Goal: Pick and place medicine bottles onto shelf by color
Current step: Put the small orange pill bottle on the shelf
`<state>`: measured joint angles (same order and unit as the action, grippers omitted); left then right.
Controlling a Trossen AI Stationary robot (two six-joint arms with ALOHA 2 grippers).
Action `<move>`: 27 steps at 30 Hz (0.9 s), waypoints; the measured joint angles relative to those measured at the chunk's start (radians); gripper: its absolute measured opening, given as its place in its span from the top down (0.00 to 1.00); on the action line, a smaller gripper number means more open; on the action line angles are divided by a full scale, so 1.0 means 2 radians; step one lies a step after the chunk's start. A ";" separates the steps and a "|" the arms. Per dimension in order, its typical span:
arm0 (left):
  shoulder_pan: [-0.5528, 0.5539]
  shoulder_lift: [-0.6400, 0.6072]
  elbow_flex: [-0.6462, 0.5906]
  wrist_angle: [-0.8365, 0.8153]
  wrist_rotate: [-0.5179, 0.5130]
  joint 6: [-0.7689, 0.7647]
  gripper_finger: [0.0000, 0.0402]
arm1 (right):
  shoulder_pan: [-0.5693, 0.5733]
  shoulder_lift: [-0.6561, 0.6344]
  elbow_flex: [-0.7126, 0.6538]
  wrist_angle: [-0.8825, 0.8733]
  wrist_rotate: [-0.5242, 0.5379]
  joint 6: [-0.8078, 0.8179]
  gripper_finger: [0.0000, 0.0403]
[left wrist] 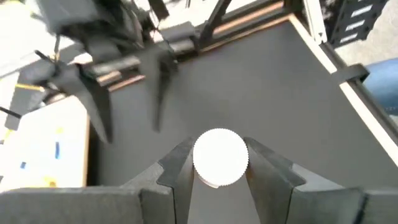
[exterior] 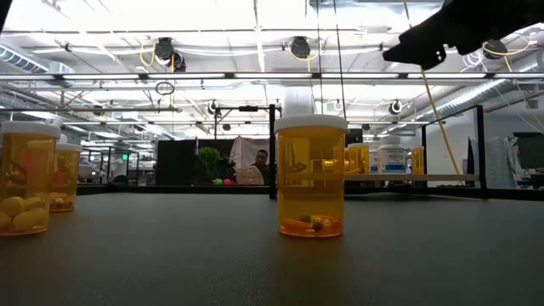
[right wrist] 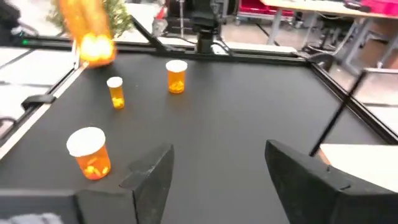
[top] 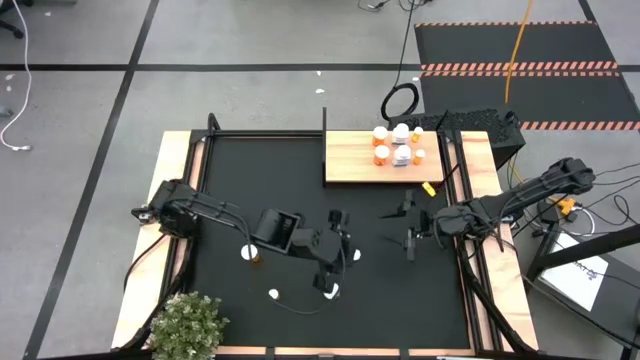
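My left hand (left wrist: 217, 171) is clamped on an upright orange bottle (left wrist: 220, 155), cap up, at lower centre of the high view. The shelf (top: 350, 160) lies toward the upper right. My right hand (top: 408, 222), fingers apart and empty, is nearer it.

The left gripper (left wrist: 219, 177) is clasping a white-capped bottle (left wrist: 220, 157) between its fingers (left wrist: 178, 171) above the black mat (left wrist: 261, 93).
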<state>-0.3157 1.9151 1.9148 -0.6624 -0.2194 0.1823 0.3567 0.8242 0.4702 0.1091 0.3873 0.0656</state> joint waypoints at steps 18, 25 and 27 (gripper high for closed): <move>0.016 -0.002 0.000 0.039 -0.001 0.039 0.67 | 0.008 0.155 0.000 0.286 -0.078 -0.092 0.23; 0.028 -0.002 0.000 0.042 0.000 0.039 0.67 | 0.008 0.160 0.000 0.310 -0.078 -0.092 0.29; 0.031 -0.002 0.000 0.045 -0.001 0.039 0.67 | 0.008 0.160 0.000 0.310 -0.078 -0.092 0.32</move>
<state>-0.2547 1.9102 1.9152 -0.5732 -0.2204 0.2597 0.3729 1.1450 0.4702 0.7293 0.2314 -0.1177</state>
